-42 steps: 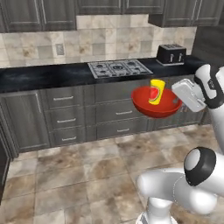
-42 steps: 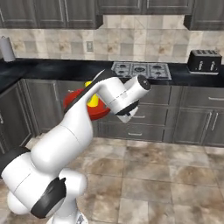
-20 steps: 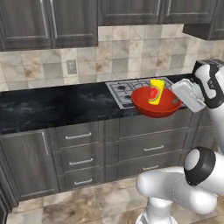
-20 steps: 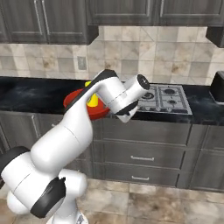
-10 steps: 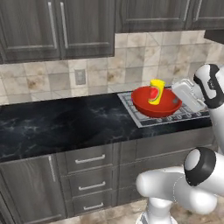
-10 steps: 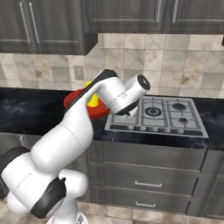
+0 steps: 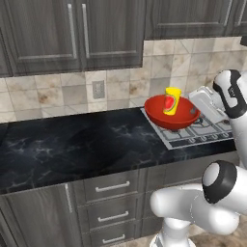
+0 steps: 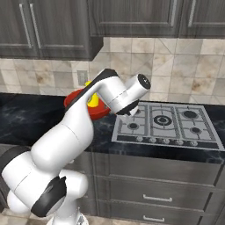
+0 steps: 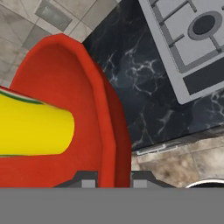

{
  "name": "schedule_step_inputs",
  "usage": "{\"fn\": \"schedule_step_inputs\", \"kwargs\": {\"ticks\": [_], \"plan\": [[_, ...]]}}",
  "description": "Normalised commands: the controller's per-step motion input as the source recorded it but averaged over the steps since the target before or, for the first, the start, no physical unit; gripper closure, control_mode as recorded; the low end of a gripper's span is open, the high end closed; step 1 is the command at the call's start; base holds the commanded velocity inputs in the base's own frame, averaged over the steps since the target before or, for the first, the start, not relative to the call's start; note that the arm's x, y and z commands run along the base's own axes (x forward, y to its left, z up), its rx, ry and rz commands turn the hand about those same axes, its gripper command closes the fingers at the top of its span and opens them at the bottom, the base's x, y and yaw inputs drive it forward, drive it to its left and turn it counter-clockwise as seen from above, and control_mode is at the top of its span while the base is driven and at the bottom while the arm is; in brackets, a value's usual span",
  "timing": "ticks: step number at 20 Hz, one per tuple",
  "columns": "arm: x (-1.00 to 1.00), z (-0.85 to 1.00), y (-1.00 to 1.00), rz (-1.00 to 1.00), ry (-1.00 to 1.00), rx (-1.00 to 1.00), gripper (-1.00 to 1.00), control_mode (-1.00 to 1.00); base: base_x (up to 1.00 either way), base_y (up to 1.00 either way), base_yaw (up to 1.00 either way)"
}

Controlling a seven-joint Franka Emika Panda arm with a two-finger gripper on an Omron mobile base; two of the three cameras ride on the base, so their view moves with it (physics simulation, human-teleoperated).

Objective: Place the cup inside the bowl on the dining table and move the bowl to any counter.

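My gripper (image 7: 195, 112) is shut on the right rim of the red bowl (image 7: 170, 117), which hangs in the air just above the counter (image 7: 72, 144), to the left of the cooktop. The yellow cup (image 7: 171, 100) with its red mark stands inside the bowl. In the hand view the bowl's rim (image 9: 105, 113) runs down between the two fingertips (image 9: 87, 181) of the gripper (image 9: 113, 183), and the cup (image 9: 35, 127) lies to its left. In the right base view my arm hides most of the bowl (image 8: 72, 100) and the cup (image 8: 93, 101).
A gas cooktop (image 8: 165, 121) is set into the counter's black marble (image 8: 26, 118) to the right of the bowl. Dark grey drawers (image 7: 113, 202) run below, a tiled backsplash (image 7: 58, 94) with a wall outlet (image 7: 98, 89) and dark upper cabinets (image 7: 77, 34) behind.
The base has driven up to the counter, so the whole scene has grown and shifted. The bowl with the cup sits the same in the gripper.
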Motion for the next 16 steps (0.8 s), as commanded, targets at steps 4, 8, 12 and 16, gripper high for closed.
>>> {"fn": "schedule_step_inputs", "kwargs": {"ticks": [4,8,12,16], "plan": [[0.0,0.0,0.0,0.0,0.0,0.0,1.0,1.0,0.0,0.0,0.0],[0.0,0.0,0.0,0.0,0.0,0.0,1.0,1.0,0.0,0.0,0.0],[0.0,0.0,0.0,0.0,0.0,0.0,1.0,-1.0,0.0,0.0,0.0],[-0.01,-0.13,0.14,0.0,0.0,0.01,1.0,-1.0,0.0,0.0,0.0]]}}
